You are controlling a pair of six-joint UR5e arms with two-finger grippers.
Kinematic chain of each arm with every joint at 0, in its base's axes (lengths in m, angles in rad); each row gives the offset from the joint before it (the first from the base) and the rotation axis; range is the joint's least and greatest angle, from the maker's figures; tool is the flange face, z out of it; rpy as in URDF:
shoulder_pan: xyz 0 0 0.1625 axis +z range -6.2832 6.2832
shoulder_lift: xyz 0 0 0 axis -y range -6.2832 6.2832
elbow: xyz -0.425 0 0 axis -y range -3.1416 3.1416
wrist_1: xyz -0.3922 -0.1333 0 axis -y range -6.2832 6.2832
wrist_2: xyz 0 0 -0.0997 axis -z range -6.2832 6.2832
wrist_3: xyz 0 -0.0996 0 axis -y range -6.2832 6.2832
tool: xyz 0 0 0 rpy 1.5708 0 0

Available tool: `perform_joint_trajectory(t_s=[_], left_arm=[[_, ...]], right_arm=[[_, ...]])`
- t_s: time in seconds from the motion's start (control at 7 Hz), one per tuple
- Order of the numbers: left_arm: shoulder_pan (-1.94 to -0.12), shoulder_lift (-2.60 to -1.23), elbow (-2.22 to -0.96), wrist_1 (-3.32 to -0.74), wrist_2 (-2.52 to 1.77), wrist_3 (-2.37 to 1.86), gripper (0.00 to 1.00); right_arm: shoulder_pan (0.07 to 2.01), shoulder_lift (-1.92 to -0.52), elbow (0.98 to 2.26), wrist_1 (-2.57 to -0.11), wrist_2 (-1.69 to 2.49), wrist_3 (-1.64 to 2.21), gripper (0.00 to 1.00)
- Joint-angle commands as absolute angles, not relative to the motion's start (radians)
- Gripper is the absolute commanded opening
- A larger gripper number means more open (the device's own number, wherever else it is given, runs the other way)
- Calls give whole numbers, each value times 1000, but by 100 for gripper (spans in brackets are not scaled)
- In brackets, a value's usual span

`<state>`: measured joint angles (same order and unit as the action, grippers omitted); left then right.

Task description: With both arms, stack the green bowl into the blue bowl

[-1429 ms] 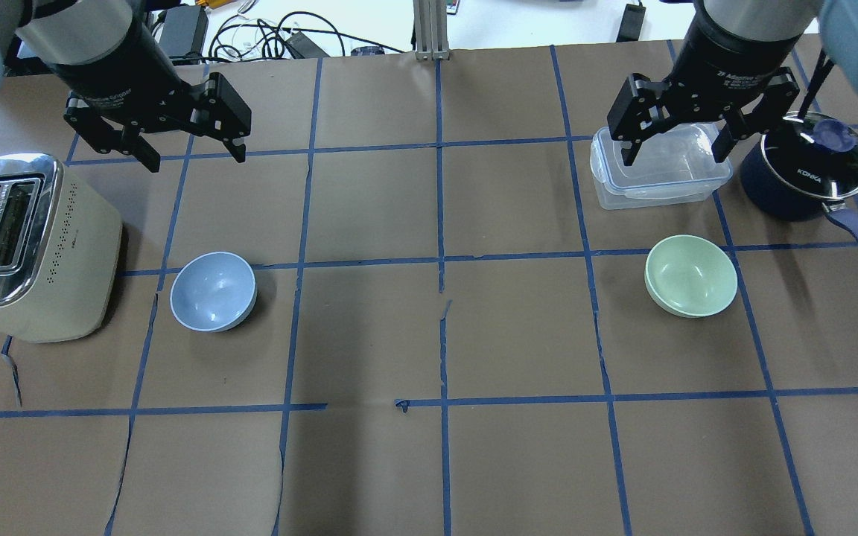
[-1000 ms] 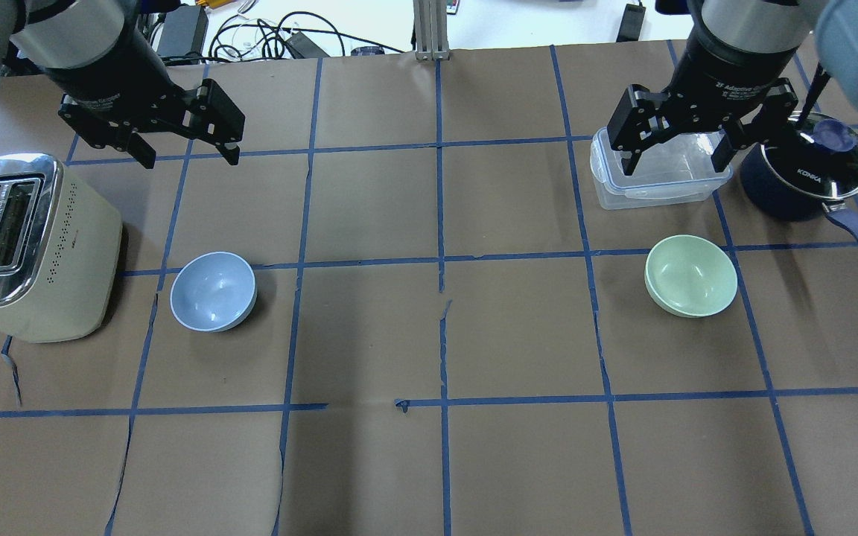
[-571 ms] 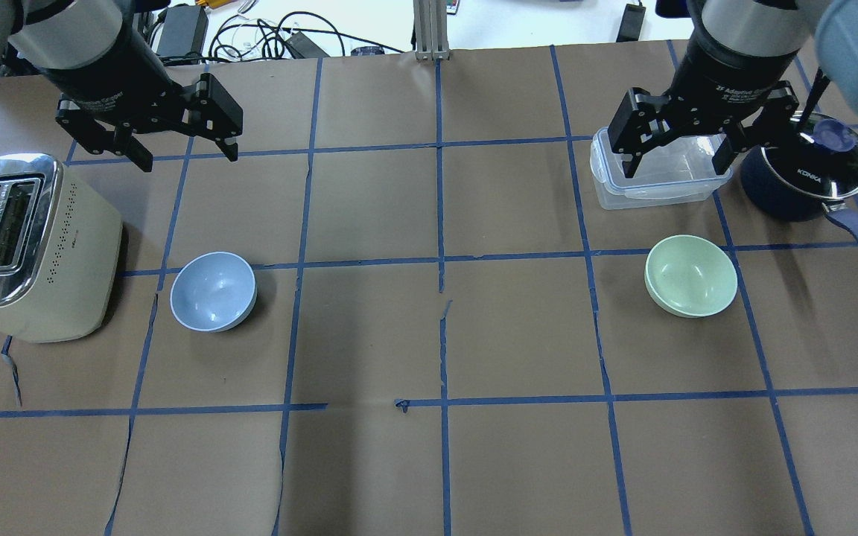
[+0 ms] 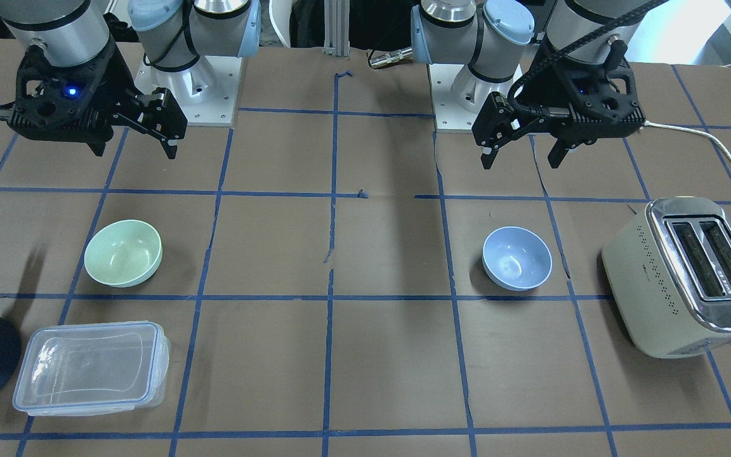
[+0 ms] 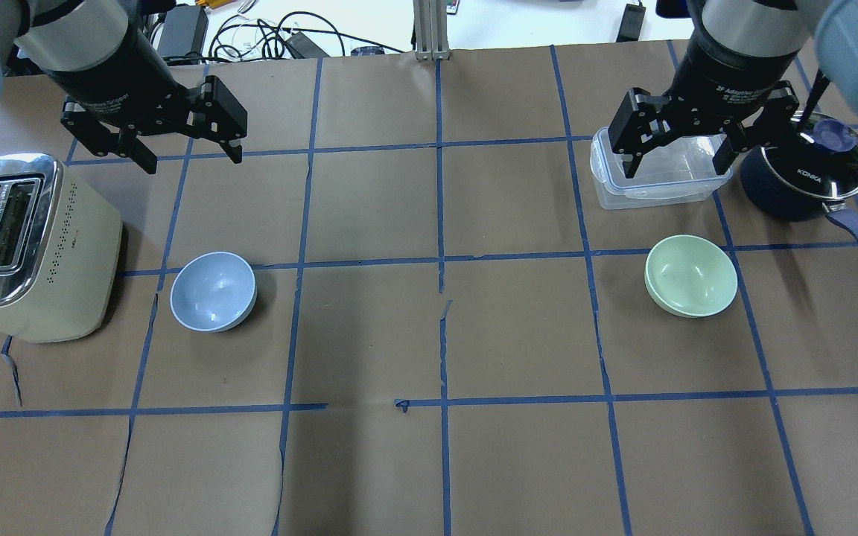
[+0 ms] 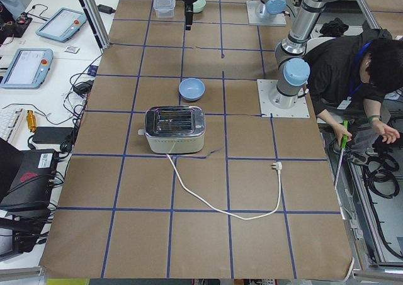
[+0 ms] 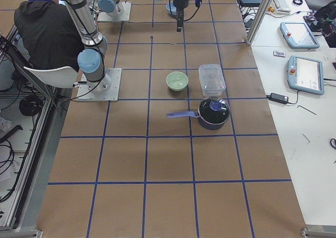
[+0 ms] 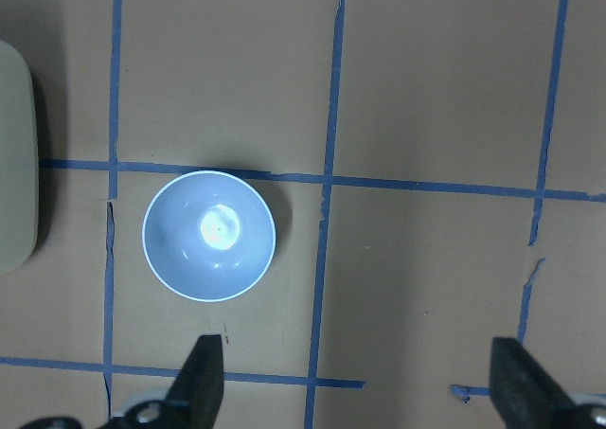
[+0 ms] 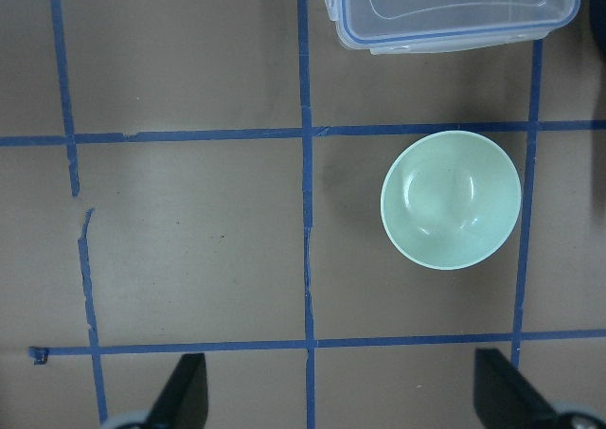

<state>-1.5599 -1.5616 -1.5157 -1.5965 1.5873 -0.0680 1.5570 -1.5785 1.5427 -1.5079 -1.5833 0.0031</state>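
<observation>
We see a bench point(image 5: 369, 208) covered in brown paper, ruled into squares by blue tape point(image 5: 439, 186). A white desk point(image 7: 286, 159) runs along one long side, carrying teach pendants point(image 7: 306, 75) and loose cables point(image 5: 272, 33). An aluminium post point(image 5: 424, 30) stands at that edge. The light is even and the shadows are soft.

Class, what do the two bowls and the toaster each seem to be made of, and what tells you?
Green bowl: likely matte plastic; even pale colour, soft glare.
Blue bowl: probably the same plastic; faint sheen inside.
Toaster: cream body, plastic or painted metal; shiny, mirror-like metal top.
</observation>
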Motion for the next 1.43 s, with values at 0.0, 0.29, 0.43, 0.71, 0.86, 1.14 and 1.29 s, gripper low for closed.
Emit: perform_joint_trajectory(t_s=[0.0,0.29,0.43,0.71,0.86,1.14,1.29], left_arm=[[-1560,-1563,-1516,-1595,1586,-67,100],[-1560,-1563,-1517,-1597,1588,-66,100],[-1560,-1563,-1517,-1597,1586,-66,100],[-1560,-1562,-1519,-1597,1588,-66,100],[-1559,-1563,-1519,-1597,1588,-66,100],[-1437,-1562,-1592,-1589,1597,118,100],[-1374,-1552,-1694,-1588,1592,133,100]], right_arm=[[1557,-1578,1543,-1509,-1580,3,100],[1557,-1577,1545,-1508,-1585,2,100],[1557,-1577,1543,-1508,-1585,2,100],[1557,-1577,1543,-1508,-1586,2,100],[1557,-1577,1543,-1508,-1586,2,100],[1557,-1577,1543,-1508,-1586,3,100],[1555,-1572,1543,-1509,-1586,3,100]])
